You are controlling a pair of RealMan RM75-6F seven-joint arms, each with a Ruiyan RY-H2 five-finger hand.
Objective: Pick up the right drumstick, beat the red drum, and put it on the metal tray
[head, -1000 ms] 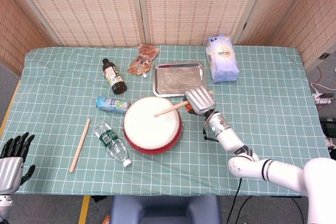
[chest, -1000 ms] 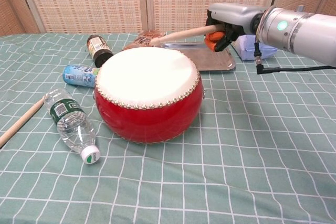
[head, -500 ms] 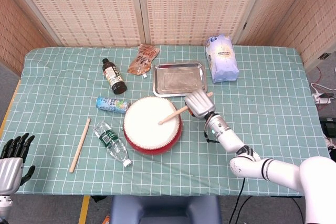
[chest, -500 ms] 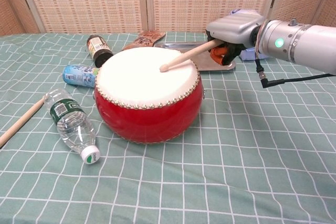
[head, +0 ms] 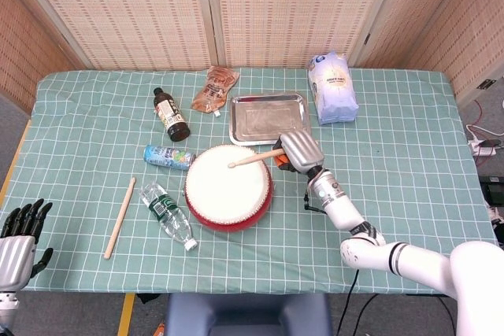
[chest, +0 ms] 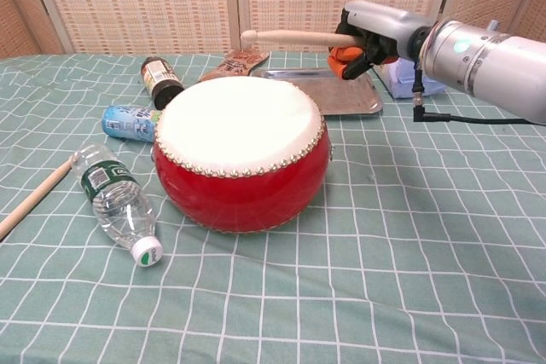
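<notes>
The red drum (head: 228, 188) (chest: 242, 153) with a white skin sits at the table's middle. My right hand (head: 298, 151) (chest: 368, 33) grips one drumstick (head: 257, 159) (chest: 294, 37), which is lifted level above the drum's far side, tip pointing left and clear of the skin. The metal tray (head: 268, 119) (chest: 350, 96) lies just behind the drum and holds nothing. A second drumstick (head: 120, 217) (chest: 32, 198) lies on the cloth at the left. My left hand (head: 19, 235) hangs off the table's front left corner, fingers apart, holding nothing.
A clear water bottle (head: 167, 216) (chest: 114, 202) lies left of the drum, a small can (head: 168, 156) and a dark bottle (head: 171, 114) behind it. A brown pouch (head: 215, 89) and a white bag (head: 332, 87) flank the tray.
The stick's tip was down on the drum skin half a second ago; my right hand has since lifted it up and level again.
</notes>
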